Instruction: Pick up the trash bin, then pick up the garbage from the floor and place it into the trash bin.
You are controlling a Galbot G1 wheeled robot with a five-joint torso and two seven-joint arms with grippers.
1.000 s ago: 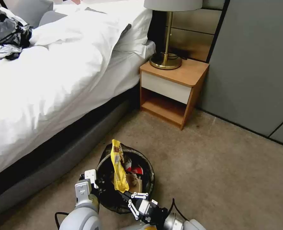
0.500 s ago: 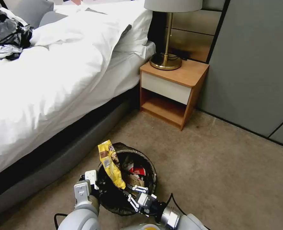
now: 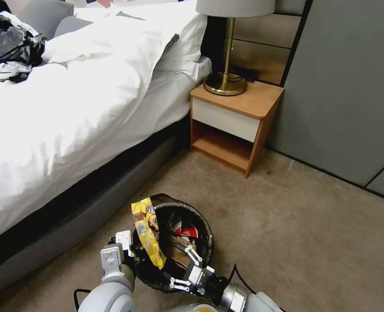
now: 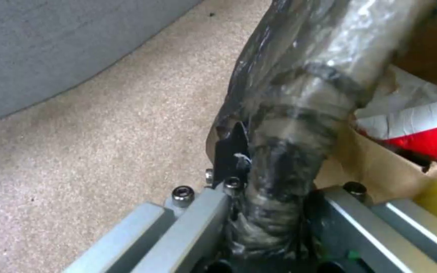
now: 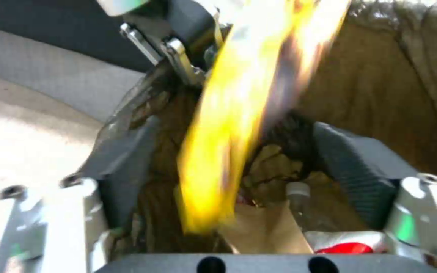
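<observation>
Seen on the beige carpet floor (image 3: 287, 225) beside the grey bed base (image 3: 83, 216): small round trash bin (image 3: 203, 225) lined with a dark brown-black translucent bag folded over its rim. Inside it, a crushed red-and-white paper cup (image 3: 185, 231), a tan paper piece (image 3: 174, 253) and a long yellow snack wrapper (image 3: 148, 232) dropping in at the far-left rim, its upper end poking above. Left tool (image 4: 269, 189) clenched on the bagged rim, fingers either side of the plastic. Right tool (image 3: 184, 271) released, fingers spread wide just above the bin's near edge, wrapper dropping free of them. Wrapper print unreadable.
</observation>
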